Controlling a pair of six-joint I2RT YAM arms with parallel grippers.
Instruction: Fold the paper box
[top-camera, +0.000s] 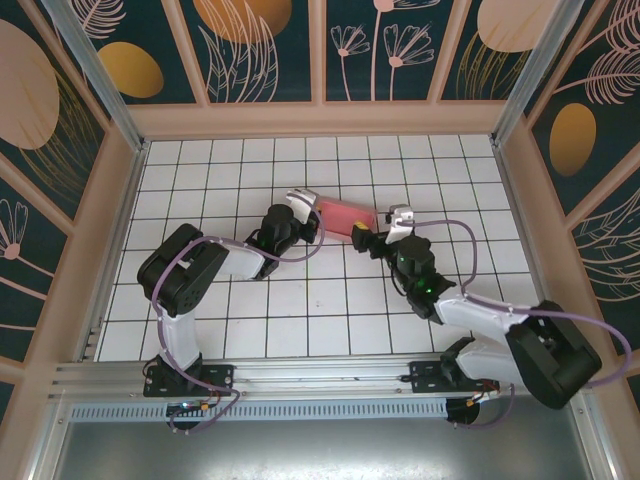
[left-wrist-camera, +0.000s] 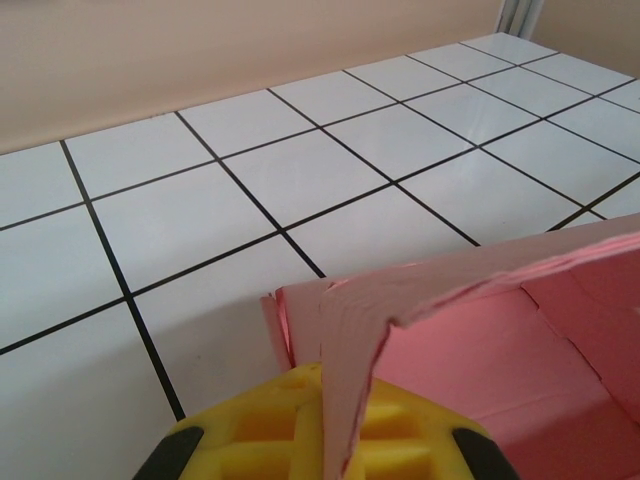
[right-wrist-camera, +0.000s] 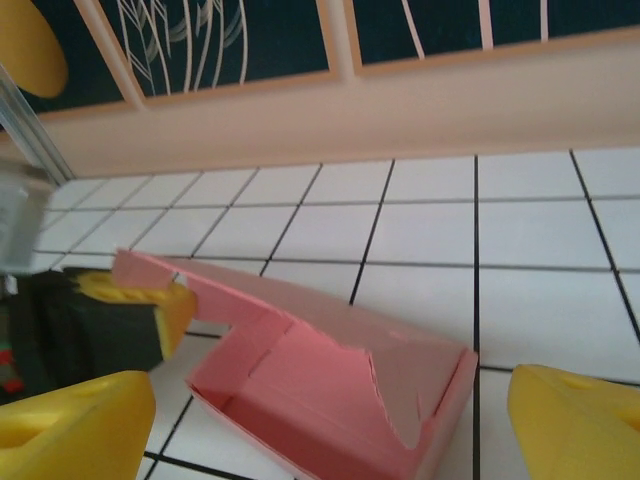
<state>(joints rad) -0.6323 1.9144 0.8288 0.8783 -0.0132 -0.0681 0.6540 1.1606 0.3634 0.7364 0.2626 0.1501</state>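
The half-formed paper box (top-camera: 345, 218) lies near the middle of the worktop (top-camera: 300, 320). One raised flap (left-wrist-camera: 355, 330) is pinched by the left jaws; the right jaws are spread wide, holding nothing. With one grip only, the box could be dragged or the thin flap torn if pulled.

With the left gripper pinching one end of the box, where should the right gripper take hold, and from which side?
Probably the upright end wall at the free end of the box, opposite the left gripper. It is thin card standing on edge, so the open right gripper should come from its own side, one finger inside, one outside.
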